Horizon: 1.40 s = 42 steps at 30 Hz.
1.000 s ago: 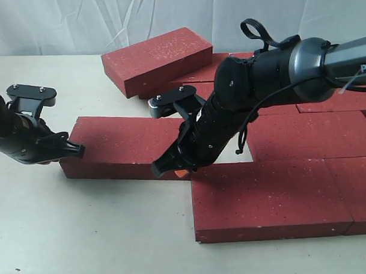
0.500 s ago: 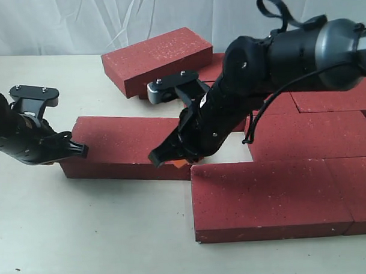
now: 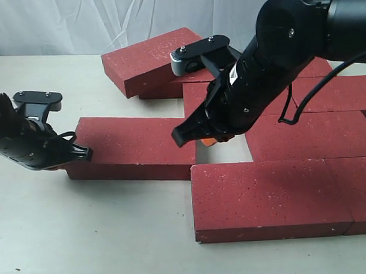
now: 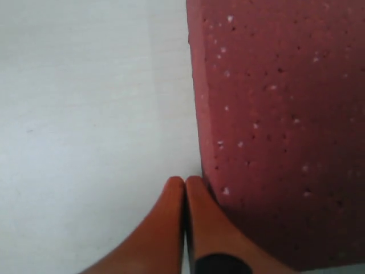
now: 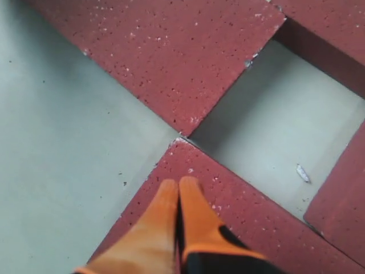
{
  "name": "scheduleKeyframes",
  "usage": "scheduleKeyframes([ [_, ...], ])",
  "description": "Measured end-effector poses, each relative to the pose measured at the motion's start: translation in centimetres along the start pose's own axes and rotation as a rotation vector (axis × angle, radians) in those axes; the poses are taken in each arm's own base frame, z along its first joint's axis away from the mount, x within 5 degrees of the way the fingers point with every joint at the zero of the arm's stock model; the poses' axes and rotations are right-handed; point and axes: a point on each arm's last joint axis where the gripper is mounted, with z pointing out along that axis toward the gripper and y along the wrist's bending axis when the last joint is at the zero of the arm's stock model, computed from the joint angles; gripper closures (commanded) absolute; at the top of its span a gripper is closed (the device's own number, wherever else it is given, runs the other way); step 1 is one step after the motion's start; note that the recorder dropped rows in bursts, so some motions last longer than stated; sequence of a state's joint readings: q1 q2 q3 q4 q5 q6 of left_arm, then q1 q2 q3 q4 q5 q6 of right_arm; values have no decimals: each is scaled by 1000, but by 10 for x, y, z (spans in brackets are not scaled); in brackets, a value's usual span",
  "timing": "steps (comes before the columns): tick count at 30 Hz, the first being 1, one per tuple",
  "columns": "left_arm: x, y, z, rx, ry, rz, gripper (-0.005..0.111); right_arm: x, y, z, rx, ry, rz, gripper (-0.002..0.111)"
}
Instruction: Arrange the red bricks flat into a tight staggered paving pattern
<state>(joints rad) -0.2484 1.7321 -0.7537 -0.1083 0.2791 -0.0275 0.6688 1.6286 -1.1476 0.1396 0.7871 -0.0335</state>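
Right gripper (image 3: pixel 180 138) higher; about nine red bricks (image 3: pixel 269 194)

The red bricks (image 3: pixel 135 138) are matt and gritty, a dark red stony mass flecked with fine white grains. The counter (image 3: pixel 84 236) is pale, smooth and matt. At 12 o'clock hangs a creased white cloth (image 3: pixel 77 20). The right arm (image 3: pixel 288 43) has black plastic shells with a dull sheen. The left fingers (image 4: pixel 171 228) and right fingers (image 5: pixel 197 217) are smooth, orange and faintly glossy.
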Motion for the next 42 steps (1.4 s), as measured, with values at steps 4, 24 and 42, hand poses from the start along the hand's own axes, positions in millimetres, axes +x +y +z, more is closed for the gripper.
scheduleKeyframes([
  [4,2,-13,0,18,4,46,107,0,-1,0,6,-3,21,109],
  [24,1,-53,-4,81,-19,140,107,-4,1,0,-15,-48,50,109],
  [42,0,-78,-7,126,-60,184,107,-5,2,0,-19,-53,54,109],
])
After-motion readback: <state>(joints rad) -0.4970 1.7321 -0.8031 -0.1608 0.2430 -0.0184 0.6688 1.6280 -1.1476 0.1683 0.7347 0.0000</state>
